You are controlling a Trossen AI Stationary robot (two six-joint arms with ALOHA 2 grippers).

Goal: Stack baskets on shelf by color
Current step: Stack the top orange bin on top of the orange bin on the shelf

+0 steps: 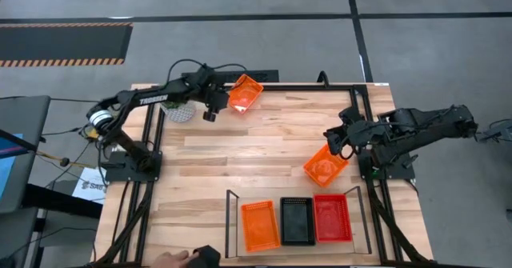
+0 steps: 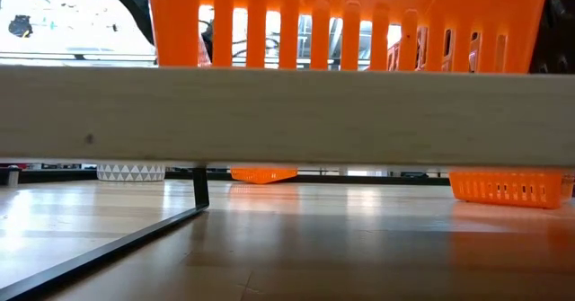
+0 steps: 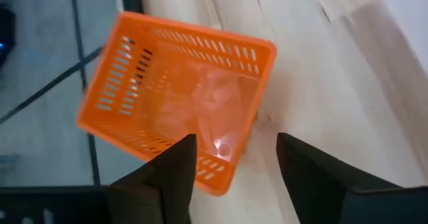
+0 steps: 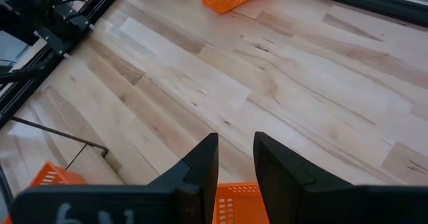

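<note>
Three baskets, orange point(image 1: 260, 225), black point(image 1: 297, 220) and red point(image 1: 332, 218), sit side by side on the shelf point(image 1: 233, 224) at the table's near edge. A second orange basket point(image 1: 245, 94) lies at the far edge. My left gripper point(image 3: 234, 160) is open beside it, with one corner of the basket point(image 3: 224, 174) between the fingers. A third orange basket point(image 1: 326, 166) is at the right, on the table in the low view point(image 2: 508, 186). My right gripper point(image 4: 235, 160) is part shut and empty, well above it. My left gripper has one finger point(image 3: 177, 167) over the far basket's inside and the other outside its short wall; I cannot tell whether either touches. My right gripper holds nothing between its two fingers, slanting down from above.
A white patterned bowl point(image 1: 180, 112) stands near the left arm at the far left. A person's hand point(image 1: 170, 260) with a dark object point(image 1: 206, 256) is at the near edge, left of the shelf. Bare wood point(image 1: 256, 152) lies between the arms.
</note>
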